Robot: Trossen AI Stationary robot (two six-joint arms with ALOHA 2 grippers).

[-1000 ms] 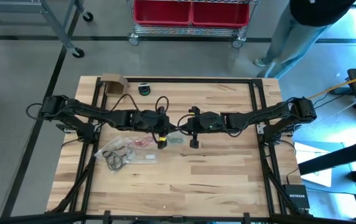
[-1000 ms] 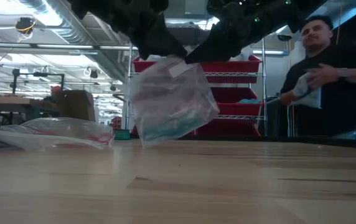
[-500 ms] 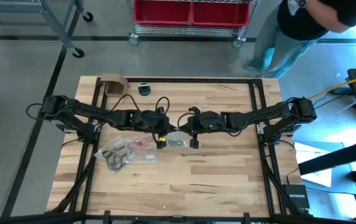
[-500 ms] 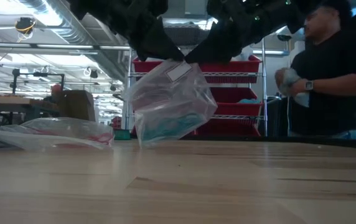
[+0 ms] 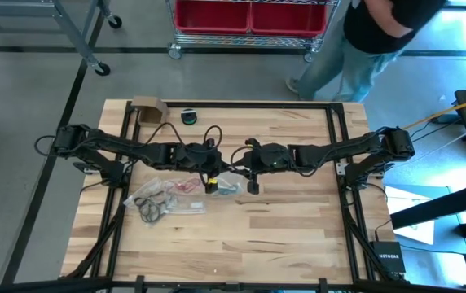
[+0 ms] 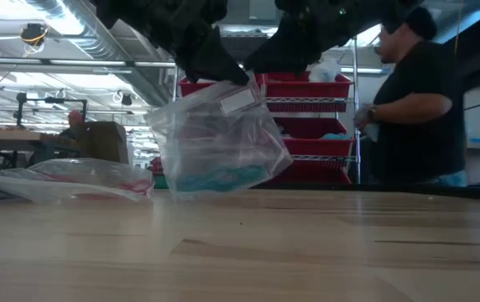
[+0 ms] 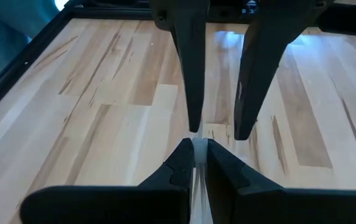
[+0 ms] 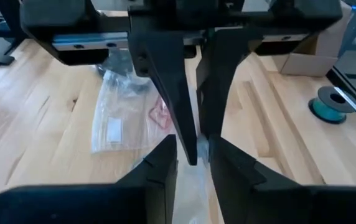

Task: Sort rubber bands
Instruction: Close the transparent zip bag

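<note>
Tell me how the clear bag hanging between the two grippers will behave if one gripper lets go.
The clear bag looks thin and crumpled, so it would probably sag and swing from the remaining pinch. The teal rubber bands pooled at its bottom likely keep it hanging low. The left gripper pinches only a thin edge of film, which may slip.

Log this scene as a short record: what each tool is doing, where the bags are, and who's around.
left tool: shut on the top edge of the bag, mid-table
right tool: open, fingers either side of the same edge
bag: clear, hanging from left tool
contents: teal bands at the bottom
second bag: flat on the table, black and red bands at it
person: standing beyond the far edge
</note>
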